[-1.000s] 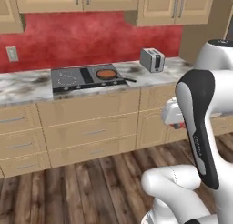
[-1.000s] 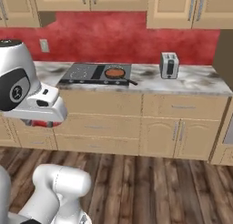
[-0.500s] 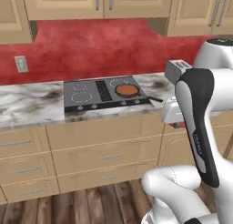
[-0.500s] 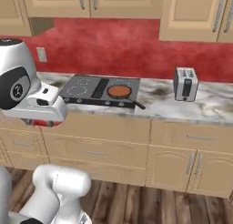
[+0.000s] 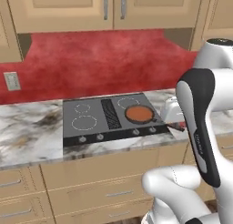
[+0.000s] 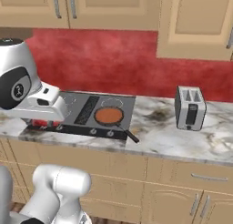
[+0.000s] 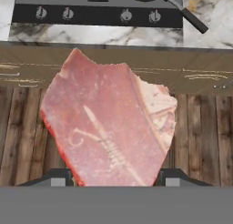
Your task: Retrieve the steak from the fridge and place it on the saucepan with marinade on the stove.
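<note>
Gripper (image 7: 109, 182) half-spread, fingers clamped on steak (image 7: 107, 123), above floor.

Even, flat light across both base views, bright with no clear source. Faint soft shade sits under the wall cabinets (image 5: 113, 9) along the top of the red backsplash (image 5: 100, 63). No glare on the stove (image 5: 111, 118); the marble countertop (image 6: 159, 129) shows mottling, not reflections. Edges are straight, no lens bending. Hand view is sharp too: the steak (image 7: 109, 123) looms big and slightly soft in texture, evenly lit, casting no visible shadow on the wooden floor (image 7: 200, 141).
</note>
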You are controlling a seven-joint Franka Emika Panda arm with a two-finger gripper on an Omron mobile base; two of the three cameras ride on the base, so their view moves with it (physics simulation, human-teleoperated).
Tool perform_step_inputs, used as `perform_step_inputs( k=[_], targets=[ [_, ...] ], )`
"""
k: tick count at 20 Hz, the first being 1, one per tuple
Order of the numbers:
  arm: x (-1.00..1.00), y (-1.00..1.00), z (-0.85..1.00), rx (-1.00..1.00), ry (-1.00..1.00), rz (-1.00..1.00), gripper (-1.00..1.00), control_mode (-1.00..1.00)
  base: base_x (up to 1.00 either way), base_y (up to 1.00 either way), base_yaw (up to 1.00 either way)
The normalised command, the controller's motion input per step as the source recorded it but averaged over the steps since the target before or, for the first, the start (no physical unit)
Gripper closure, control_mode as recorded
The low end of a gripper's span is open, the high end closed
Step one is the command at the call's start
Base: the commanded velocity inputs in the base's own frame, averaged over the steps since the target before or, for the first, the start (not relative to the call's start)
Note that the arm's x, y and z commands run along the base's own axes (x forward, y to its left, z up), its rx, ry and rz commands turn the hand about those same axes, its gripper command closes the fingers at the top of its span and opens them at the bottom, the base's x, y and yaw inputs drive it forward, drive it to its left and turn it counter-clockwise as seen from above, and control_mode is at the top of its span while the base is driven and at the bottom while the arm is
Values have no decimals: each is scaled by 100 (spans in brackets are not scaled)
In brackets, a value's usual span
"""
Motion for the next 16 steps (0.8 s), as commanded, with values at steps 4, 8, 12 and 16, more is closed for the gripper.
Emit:
perform_step_inputs(
  k=[4,8,12,16],
  targets=[
    [0,0,0,0,0,0,100,100,56,-14,-6],
    [0,0,0,0,0,0,100,100,53,-7,-3],
    [0,0,0,0,0,0,100,100,62,-21,-2],
    [0,0,0,0,0,0,100,100,32,-39,-1]
  ],
)
